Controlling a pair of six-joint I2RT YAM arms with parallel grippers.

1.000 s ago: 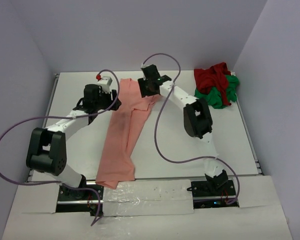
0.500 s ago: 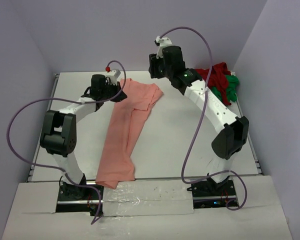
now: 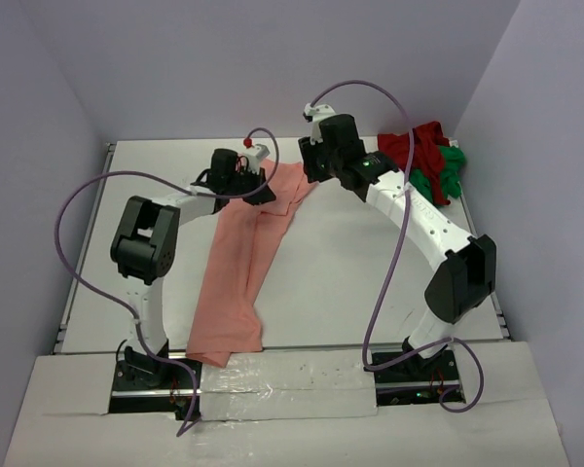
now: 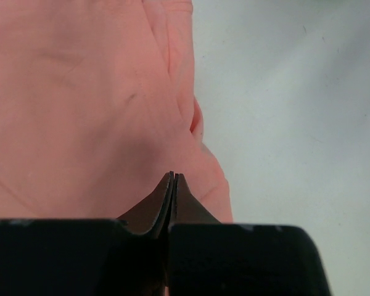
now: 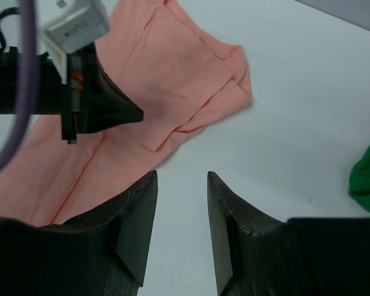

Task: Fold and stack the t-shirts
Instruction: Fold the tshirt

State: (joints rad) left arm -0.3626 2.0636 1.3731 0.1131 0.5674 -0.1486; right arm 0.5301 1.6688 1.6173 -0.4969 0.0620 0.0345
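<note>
A salmon-pink t-shirt [image 3: 241,255] lies folded into a long strip on the white table, running from the back middle to the near edge. My left gripper [image 3: 268,192] is shut, its tips [image 4: 173,175] low over the shirt's upper part [image 4: 80,105]; no cloth shows between the jaws. My right gripper [image 3: 312,172] hangs open over bare table beside the shirt's top right corner [image 5: 231,68], holding nothing [image 5: 182,182]. The left gripper [image 5: 132,114] also shows in the right wrist view. A dark red t-shirt [image 3: 411,148] and a bright green t-shirt [image 3: 440,182] lie crumpled together at the back right.
The table [image 3: 370,263] is boxed in by pale walls at the back and both sides. Purple cables [image 3: 389,263] loop from both arms. The green cloth's edge [image 5: 367,179] shows at the right of the right wrist view.
My left gripper has moved right onto the shirt's upper part and gone from open to shut. My right gripper lifted off the shirt and moved right, its jaws narrowing.
</note>
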